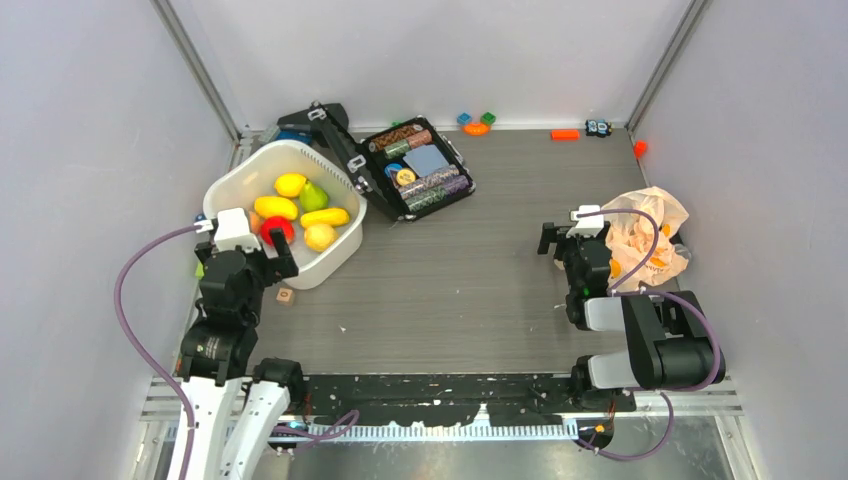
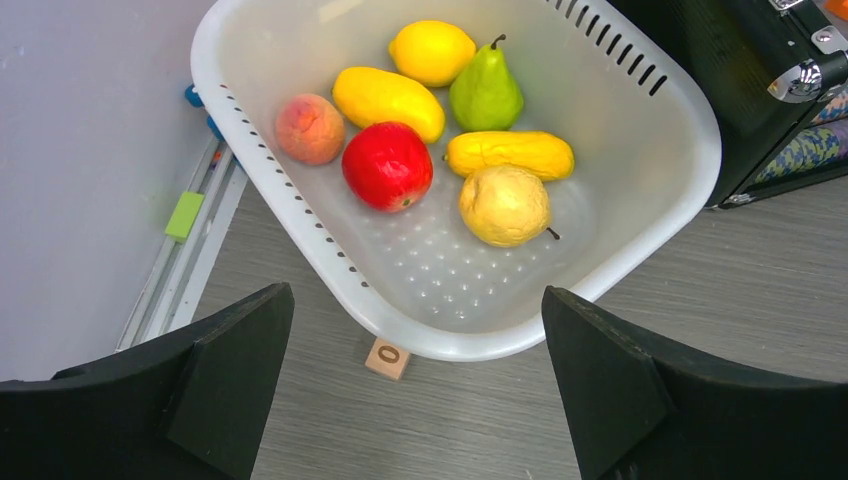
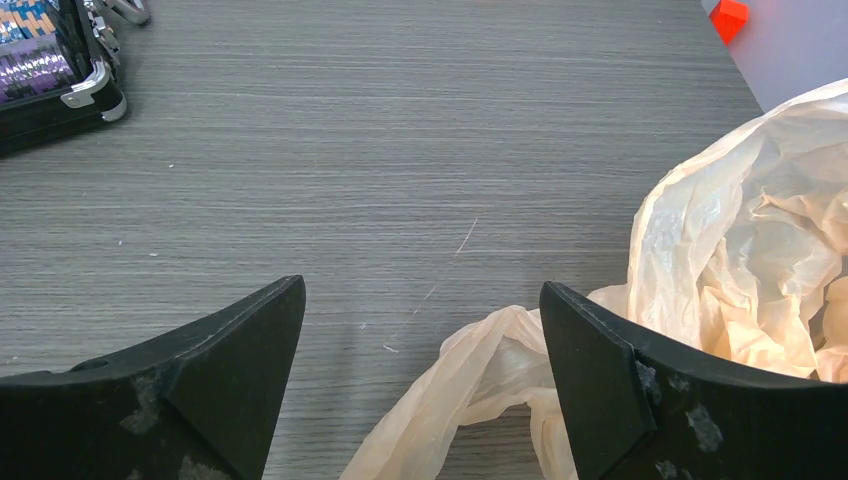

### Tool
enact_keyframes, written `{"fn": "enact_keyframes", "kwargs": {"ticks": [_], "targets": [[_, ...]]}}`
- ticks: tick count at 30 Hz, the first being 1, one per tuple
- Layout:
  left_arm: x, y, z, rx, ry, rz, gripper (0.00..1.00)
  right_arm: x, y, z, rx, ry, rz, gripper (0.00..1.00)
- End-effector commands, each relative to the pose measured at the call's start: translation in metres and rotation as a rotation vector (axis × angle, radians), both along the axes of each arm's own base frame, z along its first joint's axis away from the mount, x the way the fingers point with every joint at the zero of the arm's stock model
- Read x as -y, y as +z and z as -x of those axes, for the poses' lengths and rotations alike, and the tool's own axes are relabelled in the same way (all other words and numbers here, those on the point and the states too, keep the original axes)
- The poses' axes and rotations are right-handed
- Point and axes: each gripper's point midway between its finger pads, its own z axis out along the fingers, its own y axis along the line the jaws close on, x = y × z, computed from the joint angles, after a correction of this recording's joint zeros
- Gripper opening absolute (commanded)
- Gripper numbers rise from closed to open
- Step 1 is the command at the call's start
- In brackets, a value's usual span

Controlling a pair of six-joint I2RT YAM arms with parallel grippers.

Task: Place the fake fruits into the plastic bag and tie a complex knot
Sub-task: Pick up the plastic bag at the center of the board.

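On the grey table (image 1: 480,300), at the far left, a white tub (image 1: 232,178); at the right, close to the wall, the bag (image 1: 650,230), crumpled and lying low, mouth not clearly open. Left gripper (image 2: 415,297) wide and empty, hovering over the near rim of the tub. Right gripper (image 3: 420,287) wide and empty too, just left of the bag. All fruits (image 2: 505,155) in the tub, packed close, none in the bag yet. Possible trouble from here: glossy round apple (image 2: 387,165) slipping out of a pinch; neighbours pushed aside by fingers coming into the crowd; thin bag sliding or folding shut under a dropped fruit, with no hold on its mouth; a drop on the long way across the table.
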Motion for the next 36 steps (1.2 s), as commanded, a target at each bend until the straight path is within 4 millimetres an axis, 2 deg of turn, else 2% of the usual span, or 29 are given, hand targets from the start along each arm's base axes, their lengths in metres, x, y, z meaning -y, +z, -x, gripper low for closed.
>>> {"fn": "enact_keyframes", "kwargs": {"ticks": [1, 7, 8, 9, 10, 11, 12, 13, 14, 15, 16, 17, 21, 22, 24, 28, 31, 32, 33, 34, 36], "targets": [[-0.004, 0.017, -0.003, 0.035, 0.031, 0.014, 0.99, 0.003, 0.026, -0.005, 0.092, -0.015, 0.005, 0.95], [-0.006, 0.015, -0.003, 0.033, 0.045, 0.011, 0.99, 0.005, 0.043, 0.003, 0.123, -0.024, 0.002, 0.95], [-0.006, 0.016, -0.002, 0.034, 0.046, 0.011, 0.99, 0.005, 0.054, 0.005, 0.154, -0.024, -0.001, 0.95], [-0.006, 0.016, -0.002, 0.034, 0.047, 0.012, 0.99, 0.006, 0.053, 0.008, 0.143, -0.028, -0.001, 0.95], [-0.006, 0.016, -0.002, 0.034, 0.047, 0.011, 0.99, 0.006, 0.065, 0.011, 0.173, -0.031, -0.006, 0.95], [-0.007, 0.015, -0.002, 0.032, 0.05, 0.01, 0.99, 0.008, 0.064, 0.013, 0.158, -0.045, -0.022, 0.95], [-0.007, 0.015, -0.002, 0.031, 0.052, 0.009, 0.99, 0.01, 0.083, 0.014, 0.201, -0.059, -0.047, 0.95], [-0.008, 0.014, -0.002, 0.03, 0.055, 0.009, 0.99, 0.013, 0.078, 0.016, 0.163, -0.093, -0.094, 0.95], [-0.008, 0.014, -0.002, 0.028, 0.055, 0.009, 0.99, 0.017, 0.101, 0.016, 0.209, -0.119, -0.125, 0.95], [-0.008, 0.014, -0.002, 0.028, 0.055, 0.008, 0.99, 0.017, 0.093, 0.019, 0.153, -0.135, -0.154, 0.95], [-0.008, 0.014, -0.003, 0.027, 0.055, 0.007, 0.99, 0.019, 0.116, 0.019, 0.192, -0.144, -0.165, 0.95], [-0.008, 0.014, -0.003, 0.026, 0.058, 0.006, 0.99, 0.02, 0.111, 0.021, 0.147, -0.154, -0.165, 0.95], [-0.01, 0.014, -0.002, 0.029, 0.067, 0.002, 0.99, 0.035, 0.141, 0.035, 0.142, -0.27, -0.258, 0.95], [-0.01, 0.014, -0.002, 0.03, 0.067, 0.002, 0.99, 0.042, 0.142, 0.04, 0.114, -0.328, -0.276, 0.96], [-0.01, 0.014, -0.002, 0.031, 0.065, 0.003, 0.99, 0.043, 0.147, 0.047, 0.083, -0.355, -0.325, 0.95], [-0.009, 0.014, -0.002, 0.035, 0.06, 0.007, 0.99, 0.03, 0.153, 0.052, -0.024, -0.271, -0.261, 0.95], [-0.01, 0.013, -0.002, 0.036, 0.064, 0.006, 0.99, 0.034, 0.148, 0.055, -0.15, -0.299, -0.215, 0.95], [-0.009, 0.014, -0.002, 0.037, 0.062, 0.006, 0.99, 0.035, 0.154, 0.06, -0.199, -0.3, -0.187, 0.95], [-0.009, 0.014, -0.002, 0.037, 0.06, 0.007, 0.99, 0.035, 0.163, 0.055, -0.219, -0.303, -0.171, 0.95], [-0.009, 0.013, -0.002, 0.038, 0.059, 0.008, 0.99, 0.037, 0.149, 0.059, -0.306, -0.313, -0.137, 0.95], [-0.008, 0.013, -0.002, 0.039, 0.057, 0.008, 0.99, 0.041, 0.148, 0.061, -0.357, -0.33, -0.108, 0.95]]}}
